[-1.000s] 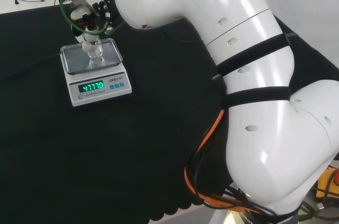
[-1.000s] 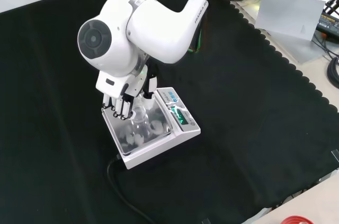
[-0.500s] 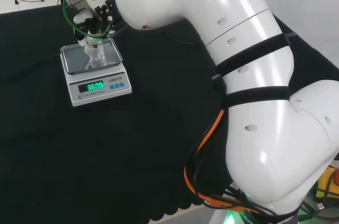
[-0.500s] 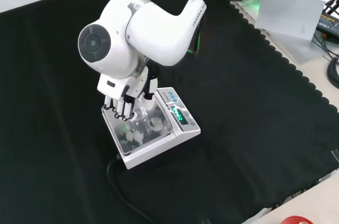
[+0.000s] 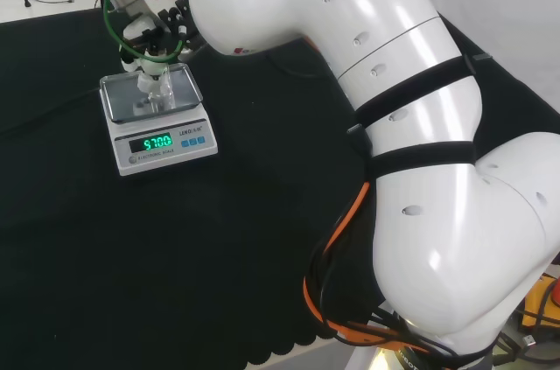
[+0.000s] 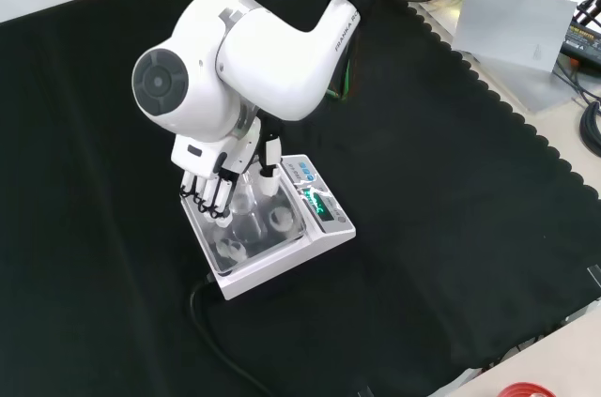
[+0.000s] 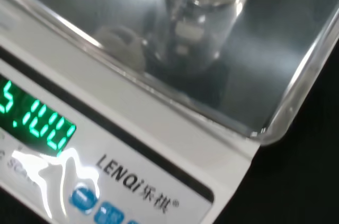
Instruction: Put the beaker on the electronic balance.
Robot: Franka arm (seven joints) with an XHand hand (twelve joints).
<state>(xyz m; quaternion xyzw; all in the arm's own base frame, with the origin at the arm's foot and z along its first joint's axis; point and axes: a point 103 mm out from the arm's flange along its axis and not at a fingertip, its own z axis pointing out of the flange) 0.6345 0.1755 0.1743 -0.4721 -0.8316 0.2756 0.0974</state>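
Close up through the wrist camera you've got one clear beaker [image 7: 204, 20] standing on the steel pan of the one electronic balance [image 7: 296, 97], upper middle of frame. It looks light, stiff, slick and breakable, so take it by the sidewall. Farther off, left of centre in the front view, the hand [image 6: 218, 192] hangs over it, fingers straightened and let go, I'd judge

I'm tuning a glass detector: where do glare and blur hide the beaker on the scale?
Wrist view: the beaker is out of focus, the steel pan mirrors bright light around it, and glare smears the scale front. Front view: pale reflections dot the pan beside the hand. Head view: the beaker is a faint glint.
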